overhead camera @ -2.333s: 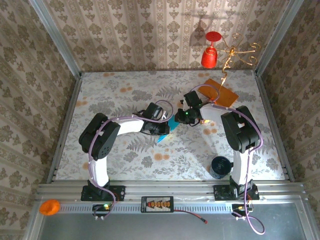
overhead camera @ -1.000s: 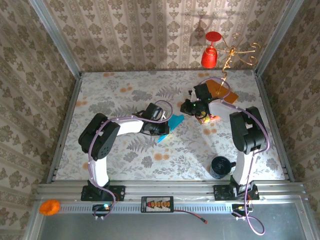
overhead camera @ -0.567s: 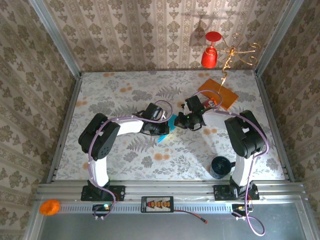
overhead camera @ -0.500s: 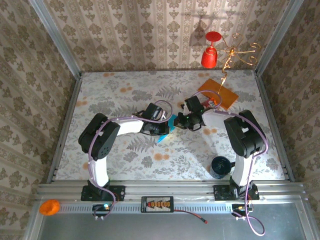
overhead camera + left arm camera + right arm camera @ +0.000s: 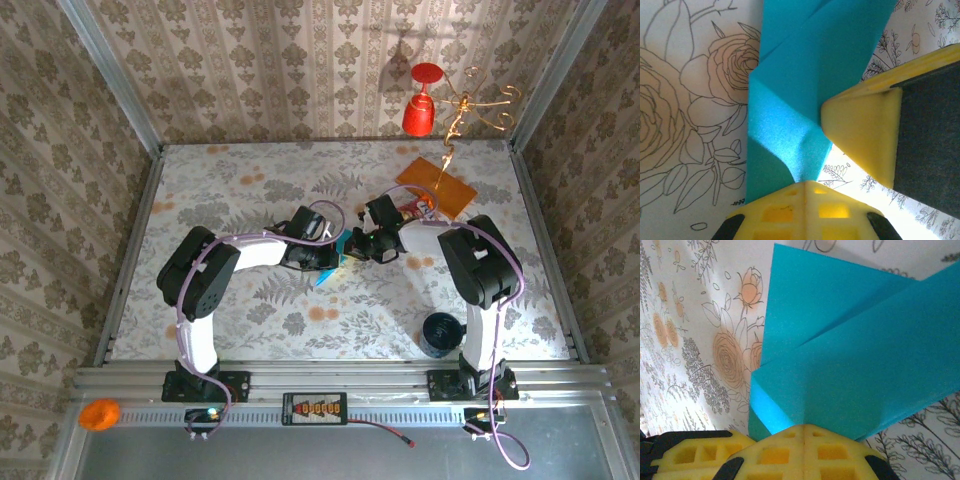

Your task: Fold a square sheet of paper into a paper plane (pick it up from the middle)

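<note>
The square sheet of paper is teal-blue and folded into layers with slanted creases, held just above the middle of the table. My left gripper is shut on its lower edge; in the left wrist view the yellow fingertips meet on the paper. My right gripper comes in from the right and is shut on the same paper, its fingertips pressed together over a folded corner. One right finger lies against the sheet in the left wrist view.
An orange card lies at the back right, with a red-and-yellow snack packet beside the right arm. A black cup stands near the right arm's base. A red glass hangs on the back wall.
A second ago the right gripper was off to the right near the snack packet. It has swung back left to the paper and shut on it. The left gripper has kept its grip.
</note>
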Motion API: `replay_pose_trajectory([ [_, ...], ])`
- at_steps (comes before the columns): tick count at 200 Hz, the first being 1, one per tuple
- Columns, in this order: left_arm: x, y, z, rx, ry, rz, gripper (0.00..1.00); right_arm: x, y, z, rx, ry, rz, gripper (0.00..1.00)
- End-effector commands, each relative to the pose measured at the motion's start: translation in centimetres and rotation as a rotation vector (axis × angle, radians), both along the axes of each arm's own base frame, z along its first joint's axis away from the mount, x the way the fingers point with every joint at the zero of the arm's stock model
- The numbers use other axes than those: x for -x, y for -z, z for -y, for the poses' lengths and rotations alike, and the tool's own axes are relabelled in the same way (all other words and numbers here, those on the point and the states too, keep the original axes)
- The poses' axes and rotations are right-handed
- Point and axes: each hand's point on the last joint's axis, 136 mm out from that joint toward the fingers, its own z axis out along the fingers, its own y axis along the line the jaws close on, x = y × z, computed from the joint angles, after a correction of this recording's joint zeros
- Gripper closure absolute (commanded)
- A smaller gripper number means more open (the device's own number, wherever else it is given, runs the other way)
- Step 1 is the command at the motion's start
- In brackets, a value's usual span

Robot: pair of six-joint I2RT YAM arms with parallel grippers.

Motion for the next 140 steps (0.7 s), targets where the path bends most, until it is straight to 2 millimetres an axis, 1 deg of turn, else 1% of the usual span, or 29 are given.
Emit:
replay_pose_trajectory([
  [1,2.4,3.6,-2.9,-0.138,-0.034,-0.129,0.95,-0.5,1.1,0.7,0.043,0.003,-0.010,0.99],
  [33,3.1,4.4,-3.8,-0.180,-0.043,-0.163,0.95,-2.2,1.9,3.8,0.084,0.064,-0.012,0.99],
  [66,3.6,4.9,-4.1,-0.195,-0.041,-0.181,0.95,-4.6,1.7,6.5,0.122,0.112,0.012,0.99],
  [105,3.5,4.9,-4.0,-0.190,-0.036,-0.180,0.95,-6.9,1.7,8.2,0.148,0.144,0.024,0.98],
  [140,3.3,4.7,-3.7,-0.186,-0.032,-0.173,0.95,-8.0,1.2,9.1,0.201,0.157,0.051,0.98],
])
